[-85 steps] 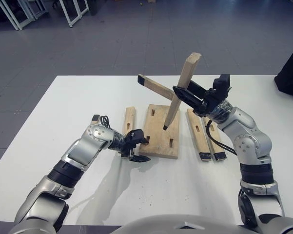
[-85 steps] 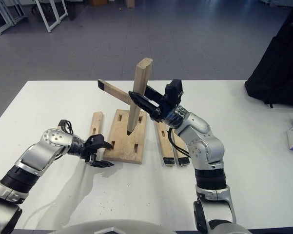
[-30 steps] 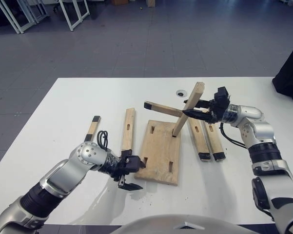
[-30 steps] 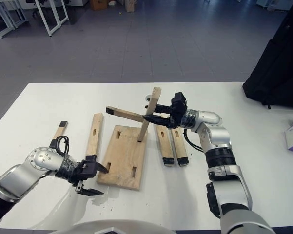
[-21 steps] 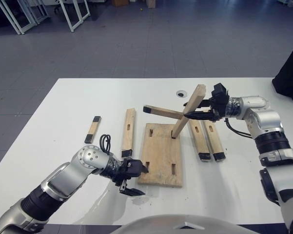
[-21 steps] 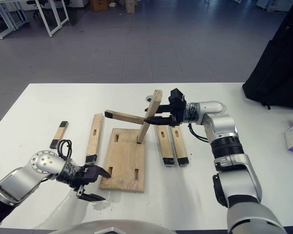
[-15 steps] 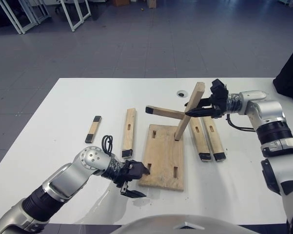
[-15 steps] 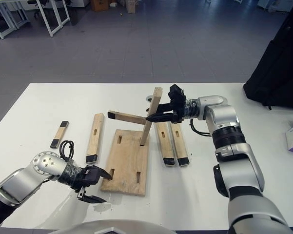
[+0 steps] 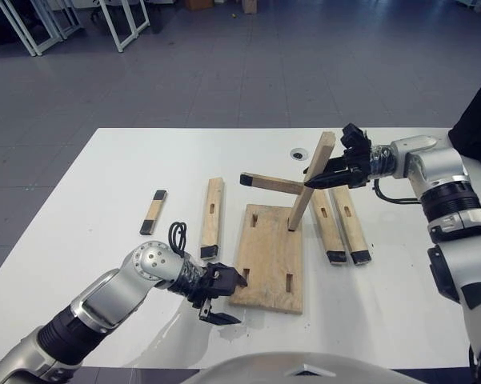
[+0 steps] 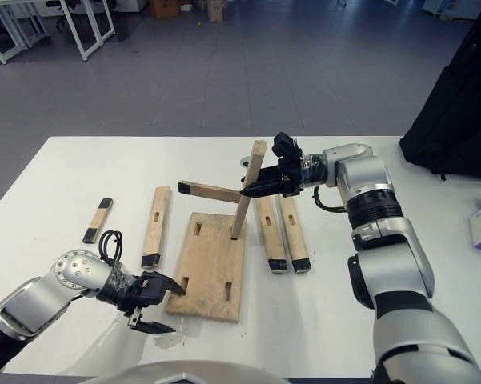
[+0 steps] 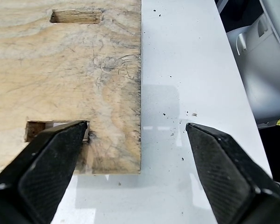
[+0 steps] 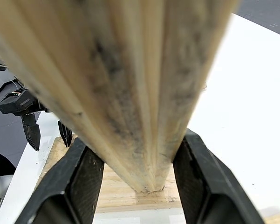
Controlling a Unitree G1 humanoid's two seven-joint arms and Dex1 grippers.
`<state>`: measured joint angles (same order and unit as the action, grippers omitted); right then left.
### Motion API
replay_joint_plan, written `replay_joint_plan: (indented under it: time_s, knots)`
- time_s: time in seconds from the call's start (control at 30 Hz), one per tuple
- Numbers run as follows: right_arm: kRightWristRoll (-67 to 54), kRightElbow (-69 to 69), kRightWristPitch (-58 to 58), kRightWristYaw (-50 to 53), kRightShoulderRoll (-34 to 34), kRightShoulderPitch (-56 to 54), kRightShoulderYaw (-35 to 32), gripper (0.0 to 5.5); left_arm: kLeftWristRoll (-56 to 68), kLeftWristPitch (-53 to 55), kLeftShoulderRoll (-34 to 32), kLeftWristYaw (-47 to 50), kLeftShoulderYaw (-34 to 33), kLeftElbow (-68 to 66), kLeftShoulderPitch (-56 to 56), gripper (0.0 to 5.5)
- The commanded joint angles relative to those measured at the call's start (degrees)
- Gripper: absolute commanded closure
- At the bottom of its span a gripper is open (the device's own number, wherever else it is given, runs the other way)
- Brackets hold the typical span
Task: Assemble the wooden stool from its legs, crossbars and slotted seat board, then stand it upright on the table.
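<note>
The slotted seat board (image 9: 268,258) lies flat on the white table (image 9: 104,176). My right gripper (image 9: 315,183) is shut on a wooden leg (image 9: 310,182) with a crossbar (image 9: 269,183) sticking out of it to the left. The leg leans, and its lower end rests on the board near the far right slot. In the right wrist view the leg (image 12: 130,70) sits between the two fingers (image 12: 84,182). My left gripper (image 9: 221,300) is open at the board's near left corner. Its fingertips (image 11: 56,158) straddle the board's edge (image 11: 65,70) beside a slot.
One loose slotted leg (image 9: 211,214) lies left of the board and two more (image 9: 330,228) lie side by side to its right. A short dark-tipped piece (image 9: 151,212) lies farther left. A round hole (image 9: 298,152) is in the table's far part.
The head view has barely shifted. My right gripper has lowered the leg and crossbar from above the board's middle until the leg's end meets the board's far right part. The left gripper stays at the corner.
</note>
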<state>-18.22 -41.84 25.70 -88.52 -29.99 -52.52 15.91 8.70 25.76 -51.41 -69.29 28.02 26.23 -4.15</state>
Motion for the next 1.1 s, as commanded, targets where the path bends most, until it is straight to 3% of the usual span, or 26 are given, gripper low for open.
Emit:
replay_joint_plan:
  time_s: [0.03,0.13,0.27,0.6,0.83,1.1]
  knots:
    - [2.35,0.23,6.36,-2.93,3.38,8.19,5.5,3.48,-1.86,1.75,1.89,0.76,4.64,-1.48,2.46,1.55]
    - [2.08,0.75,7.56,-1.68,3.66,8.49,5.03,3.48,-2.2,1.64,1.92,0.96,4.81,-1.56,2.81,1.55]
    - [1.43,2.65,8.93,-0.04,3.82,8.56,3.35,2.3,-2.25,1.71,2.1,1.34,4.7,-1.68,3.47,1.55]
    - [0.15,15.08,11.74,2.08,-1.0,16.46,-0.3,0.4,-2.32,1.02,1.9,1.91,4.03,-2.44,4.39,1.55]
    - [1.71,21.53,7.41,7.01,-5.7,24.72,-2.99,0.4,-1.64,1.24,1.05,2.7,3.42,-1.53,6.21,1.55]
    - [2.35,18.23,0.37,19.1,-1.87,24.63,-8.48,0.4,-1.74,0.83,0.44,2.31,3.55,-1.6,6.13,1.55]
